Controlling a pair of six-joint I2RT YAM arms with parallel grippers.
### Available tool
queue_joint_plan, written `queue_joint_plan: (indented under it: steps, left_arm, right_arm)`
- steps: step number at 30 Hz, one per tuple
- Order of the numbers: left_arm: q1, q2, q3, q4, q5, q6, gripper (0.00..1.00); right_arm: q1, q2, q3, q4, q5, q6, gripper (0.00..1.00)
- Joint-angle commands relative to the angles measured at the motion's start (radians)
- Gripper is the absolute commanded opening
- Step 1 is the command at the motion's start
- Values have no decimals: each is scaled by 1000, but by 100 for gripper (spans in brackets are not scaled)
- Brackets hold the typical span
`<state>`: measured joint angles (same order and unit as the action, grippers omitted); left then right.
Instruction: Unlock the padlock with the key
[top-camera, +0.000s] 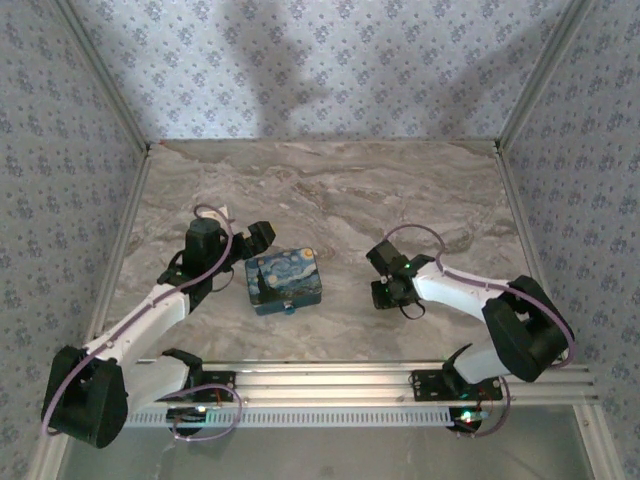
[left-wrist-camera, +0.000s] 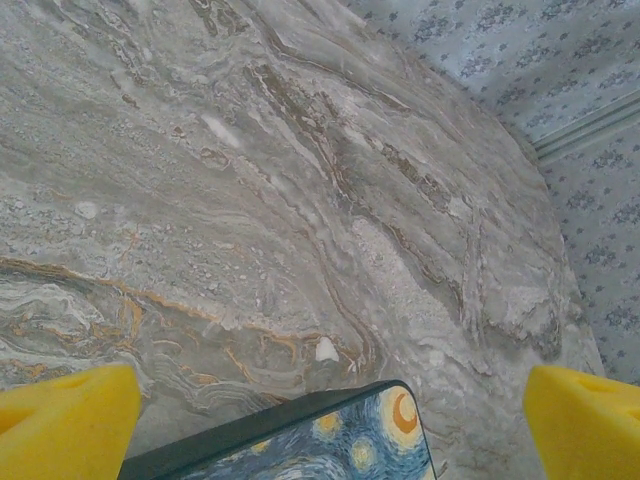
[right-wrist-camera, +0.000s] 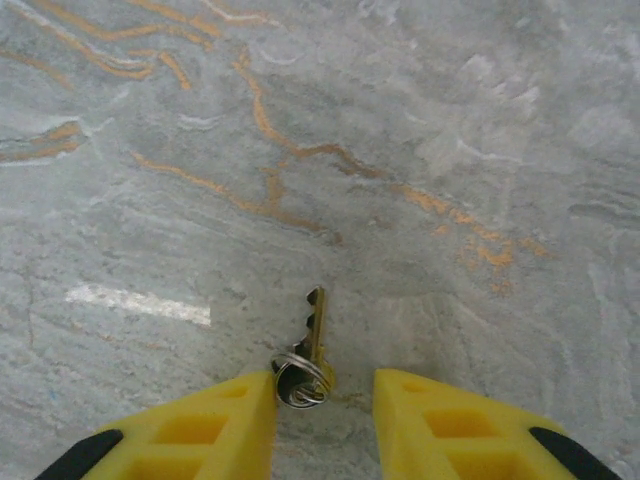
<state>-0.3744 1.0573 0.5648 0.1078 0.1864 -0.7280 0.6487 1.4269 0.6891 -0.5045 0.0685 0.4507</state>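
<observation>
Key (right-wrist-camera: 315, 328): lay flat on the marble bench (top-camera: 340, 190), right of centre and nearer the near edge, with its blade pointing away from the claw.
Padlock (top-camera: 288, 308): a tiny pale piece at the near edge of the painted box (top-camera: 283, 279), left of the bench's centre; too small to tell more.
Right claw (right-wrist-camera: 325, 390): stood partly open, a yellow finger (right-wrist-camera: 210, 425) on either side of the key's ring, gripping nothing.
Left claw (left-wrist-camera: 330, 410): was spread wide and empty, over the box's far corner.
</observation>
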Motion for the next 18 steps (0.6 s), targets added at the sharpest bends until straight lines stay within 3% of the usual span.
queue_joint_plan:
  steps: [1, 18]
  left_arm:
    - [-4, 10, 16, 10, -9, -10, 98]
    - [-4, 14, 29, 0, -5, -2, 98]
  right_arm:
    - [10, 29, 21, 15, 20, -8, 30]
    - [31, 18, 40, -28, 74, -14, 6]
